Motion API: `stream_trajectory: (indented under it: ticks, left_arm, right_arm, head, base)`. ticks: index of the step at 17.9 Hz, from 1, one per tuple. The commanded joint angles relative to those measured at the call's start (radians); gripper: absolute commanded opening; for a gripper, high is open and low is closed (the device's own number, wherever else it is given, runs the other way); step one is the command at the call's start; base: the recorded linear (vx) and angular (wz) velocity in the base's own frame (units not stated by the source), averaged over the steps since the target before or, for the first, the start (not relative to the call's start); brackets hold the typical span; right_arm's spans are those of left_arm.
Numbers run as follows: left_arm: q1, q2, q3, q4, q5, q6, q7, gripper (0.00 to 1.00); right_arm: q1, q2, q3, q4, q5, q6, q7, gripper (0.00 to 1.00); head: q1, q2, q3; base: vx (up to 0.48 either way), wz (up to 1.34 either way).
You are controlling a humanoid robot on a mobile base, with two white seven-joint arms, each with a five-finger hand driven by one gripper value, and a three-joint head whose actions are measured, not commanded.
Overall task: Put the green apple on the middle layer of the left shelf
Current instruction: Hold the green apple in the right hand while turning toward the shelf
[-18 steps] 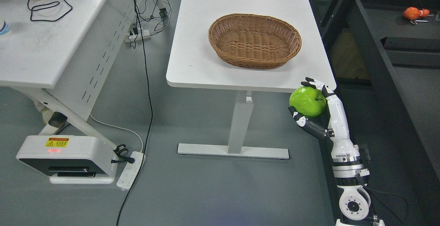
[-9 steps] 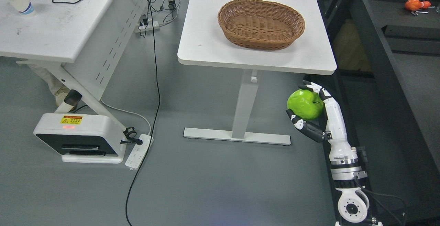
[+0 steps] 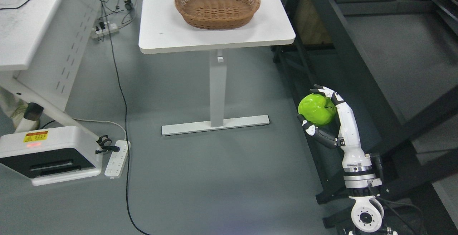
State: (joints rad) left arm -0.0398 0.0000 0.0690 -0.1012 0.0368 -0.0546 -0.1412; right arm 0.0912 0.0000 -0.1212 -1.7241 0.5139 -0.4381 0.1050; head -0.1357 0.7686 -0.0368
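Grey floor beside dark shelf frame (image 3: 343,42), glossy bright green apple (image 3: 316,109), lumpy skin, right hand (image 3: 327,115) clamped round it

Count of things in view
One glossy green apple (image 3: 317,109), one oval brown wicker basket (image 3: 217,4), two white-topped tables (image 3: 171,36), two white power strips (image 3: 116,158), one white-and-black robot hand (image 3: 327,115).

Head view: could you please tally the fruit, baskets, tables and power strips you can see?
Fruit: 1, the green apple held in the right hand.
Baskets: 1, the wicker basket.
Tables: 2, the white table and a second table at the left.
Power strips: 2, one near, one farther back.
Total: 6.
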Motion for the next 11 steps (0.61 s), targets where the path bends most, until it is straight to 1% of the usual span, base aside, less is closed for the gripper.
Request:
stream_trajectory:
  ticks: [1, 7, 9, 11]
  left_arm:
    - [0.000, 0.017, 0.000, 0.000, 0.000, -0.002, 0.000, 1.00]
    - [0.000, 0.017, 0.000, 0.000, 0.000, -0.002, 0.000, 1.00]
    - [0.000, 0.017, 0.000, 0.000, 0.000, -0.002, 0.000, 1.00]
    - [0.000, 0.017, 0.000, 0.000, 0.000, -0.004, 0.000, 1.00]
  right_arm:
    - [0.002, -0.017, 0.002, 0.000, 0.000, -0.001, -0.001, 0.00]
    - [0.002, -0.017, 0.003, 0.000, 0.000, 0.001, -0.001, 0.00]
    - [-0.005, -0.017, 0.003, 0.001, 0.002, 0.012, -0.001, 0.00]
    - [-0.017, -0.017, -0.006, 0.001, 0.000, 0.044, -0.002, 0.00]
  head:
    - [0.0000, 0.000, 0.000]
    - [0.0000, 0.000, 0.000]
    - [0.0000, 0.000, 0.000]
    - [0.0000, 0.000, 0.000]
  base:
    - [-0.177, -0.72]
    - [-0.187, -0.88]
    - [-0.167, -1.06]
    - [-0.091, -1.13]
